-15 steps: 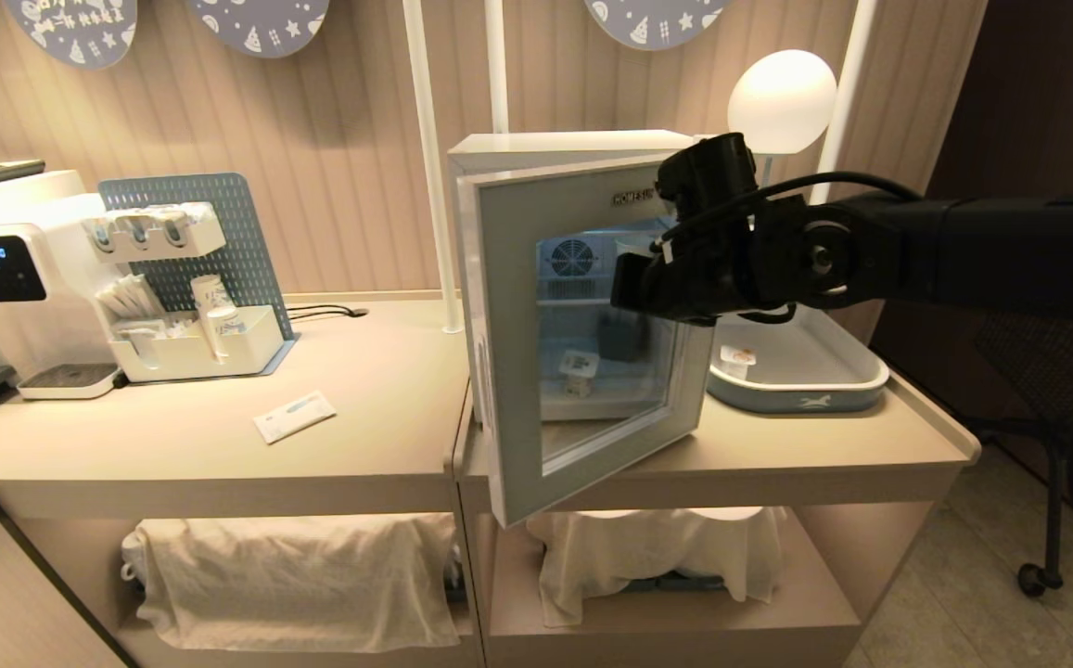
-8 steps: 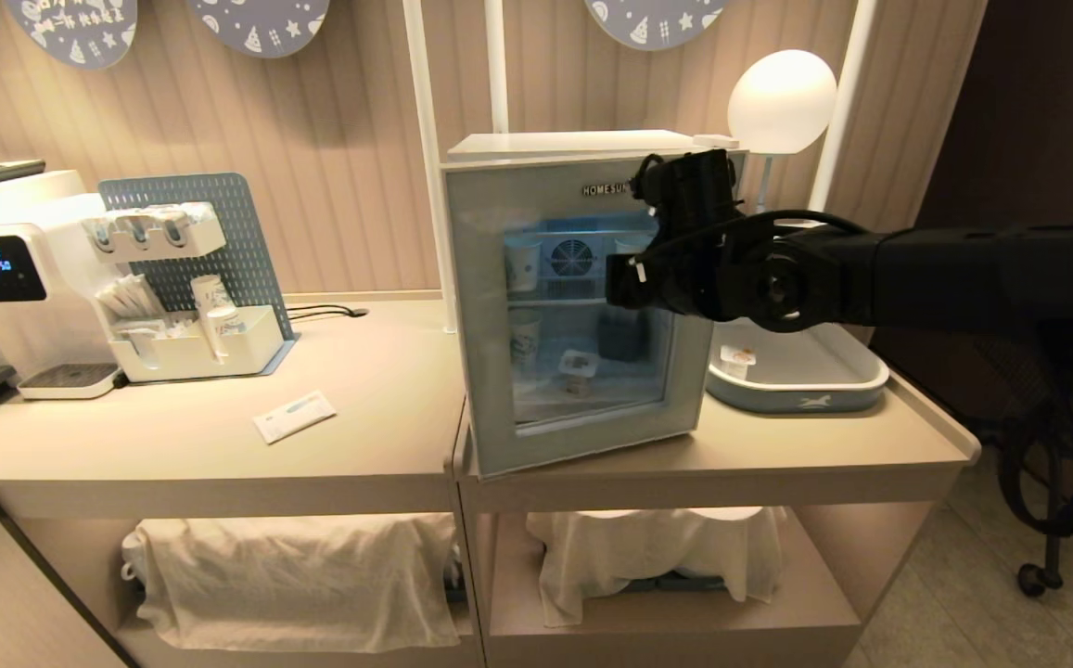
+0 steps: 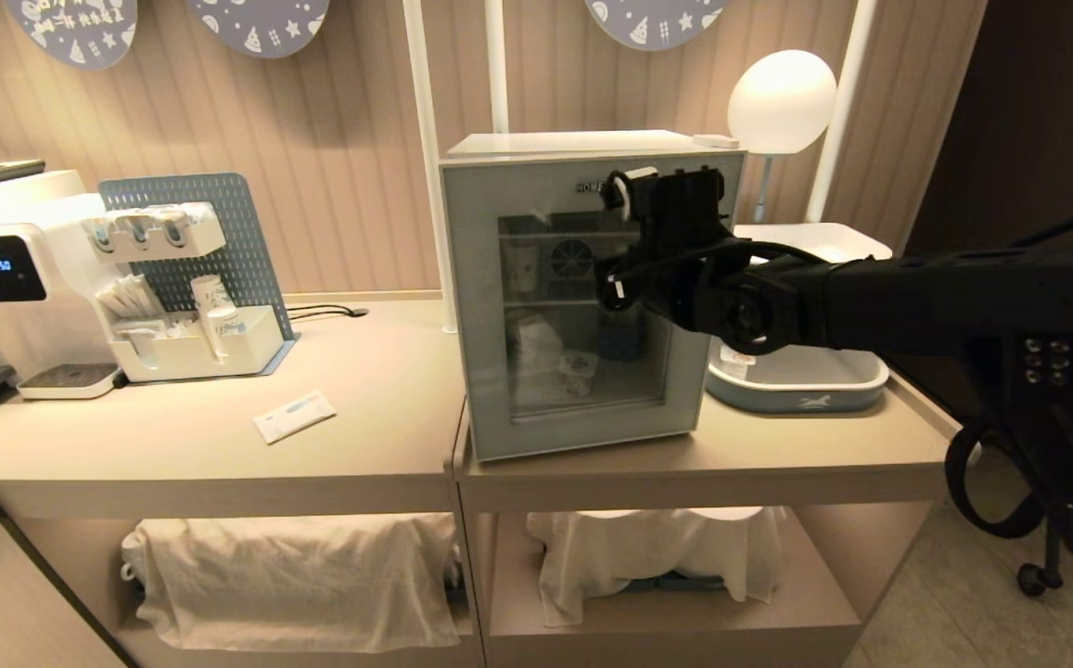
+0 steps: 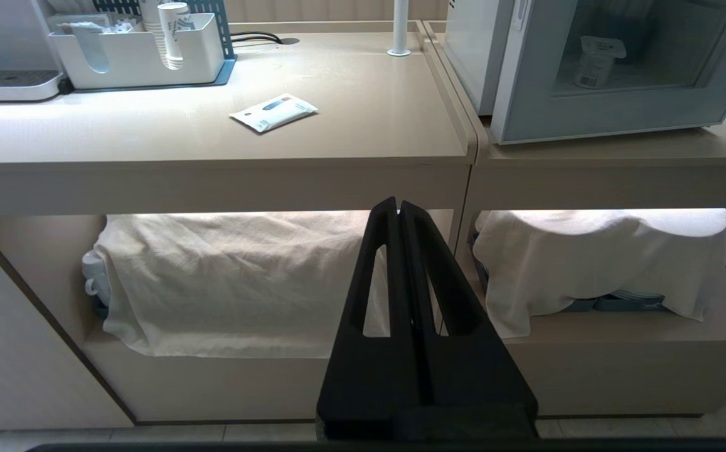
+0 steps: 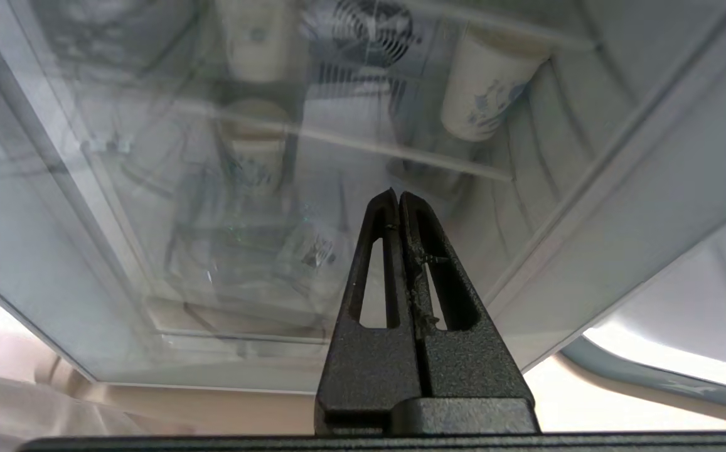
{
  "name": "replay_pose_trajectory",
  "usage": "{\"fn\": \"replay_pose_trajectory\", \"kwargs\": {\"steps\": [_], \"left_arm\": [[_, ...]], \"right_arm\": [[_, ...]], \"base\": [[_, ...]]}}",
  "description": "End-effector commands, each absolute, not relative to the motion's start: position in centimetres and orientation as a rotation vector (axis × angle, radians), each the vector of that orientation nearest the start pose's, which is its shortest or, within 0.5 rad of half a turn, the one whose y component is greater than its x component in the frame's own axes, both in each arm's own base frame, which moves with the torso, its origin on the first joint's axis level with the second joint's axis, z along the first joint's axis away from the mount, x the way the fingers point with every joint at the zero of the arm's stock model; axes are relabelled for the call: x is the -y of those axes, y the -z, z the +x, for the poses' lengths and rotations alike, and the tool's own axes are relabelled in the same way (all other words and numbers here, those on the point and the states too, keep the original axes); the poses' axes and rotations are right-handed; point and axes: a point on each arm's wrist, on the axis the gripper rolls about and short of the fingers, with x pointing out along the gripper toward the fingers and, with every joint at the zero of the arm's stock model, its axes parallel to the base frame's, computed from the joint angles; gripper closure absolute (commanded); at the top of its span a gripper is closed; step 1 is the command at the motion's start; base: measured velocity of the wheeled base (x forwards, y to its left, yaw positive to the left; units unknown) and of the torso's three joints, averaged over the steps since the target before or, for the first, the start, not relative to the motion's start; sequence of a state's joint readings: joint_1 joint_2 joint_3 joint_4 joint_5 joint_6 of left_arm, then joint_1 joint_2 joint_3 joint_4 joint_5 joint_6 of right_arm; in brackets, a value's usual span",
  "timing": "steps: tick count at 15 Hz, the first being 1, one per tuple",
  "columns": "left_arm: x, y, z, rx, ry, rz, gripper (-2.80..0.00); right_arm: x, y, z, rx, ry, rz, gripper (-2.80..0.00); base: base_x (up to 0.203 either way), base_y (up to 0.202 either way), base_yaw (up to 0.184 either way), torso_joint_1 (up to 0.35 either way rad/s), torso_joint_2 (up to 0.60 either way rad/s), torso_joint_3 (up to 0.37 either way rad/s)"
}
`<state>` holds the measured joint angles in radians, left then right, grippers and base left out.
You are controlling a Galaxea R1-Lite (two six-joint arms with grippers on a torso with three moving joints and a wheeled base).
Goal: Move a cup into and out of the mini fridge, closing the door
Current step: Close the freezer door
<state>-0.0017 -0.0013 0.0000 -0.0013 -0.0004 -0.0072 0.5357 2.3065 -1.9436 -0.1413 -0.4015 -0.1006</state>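
The white mini fridge (image 3: pixel 582 144) stands on the right counter with its grey-blue glass door (image 3: pixel 476 306) flush against the body. Through the glass the cup (image 3: pixel 581 369) sits on the fridge floor, a small white tub with a foil lid; it also shows in the left wrist view (image 4: pixel 595 59). My right gripper (image 3: pixel 608 283) is shut and empty, its tips (image 5: pixel 398 196) at the glass near the door's right side (image 5: pixel 620 251). My left gripper (image 4: pixel 399 204) is shut and empty, parked low before the counter's lower shelf.
Taller paper cups (image 5: pixel 482 94) stand on the fridge's shelves. A grey-blue tray (image 3: pixel 796 380) lies right of the fridge below a globe lamp (image 3: pixel 782 102). On the left counter are a water dispenser (image 3: pixel 7 269), a cup organiser (image 3: pixel 193 334) and a packet (image 3: pixel 293 415). White cloths (image 3: pixel 295 575) cover the lower shelves.
The door has swung from half open to fully shut with my right gripper following it in. The fridge's inside light has gone dark.
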Motion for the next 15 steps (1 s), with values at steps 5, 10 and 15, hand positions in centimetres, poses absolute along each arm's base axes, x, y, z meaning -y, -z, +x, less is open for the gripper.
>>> {"fn": "replay_pose_trajectory", "kwargs": {"steps": [5, 10, 15], "left_arm": [[0.0, -7.6, -2.3, 0.002, 0.002, -0.008, 0.0], [0.0, -7.6, -2.3, 0.002, 0.002, -0.011, 0.0], [0.0, -7.6, -2.3, 0.002, 0.002, -0.011, 0.0]], "right_arm": [[-24.8, -18.6, 43.4, -0.219, -0.161, -0.258, 0.0], [-25.3, -17.9, 44.0, -0.162, -0.194, -0.363, 0.0], [-25.5, -16.9, 44.6, -0.16, -0.218, -0.362, 0.0]], "base": [[0.0, 0.0, 0.0, 0.0, 0.0, 0.0], [0.0, 0.0, 0.0, 0.0, 0.0, 0.0], [0.0, 0.0, 0.0, 0.0, 0.0, 0.0]]}}
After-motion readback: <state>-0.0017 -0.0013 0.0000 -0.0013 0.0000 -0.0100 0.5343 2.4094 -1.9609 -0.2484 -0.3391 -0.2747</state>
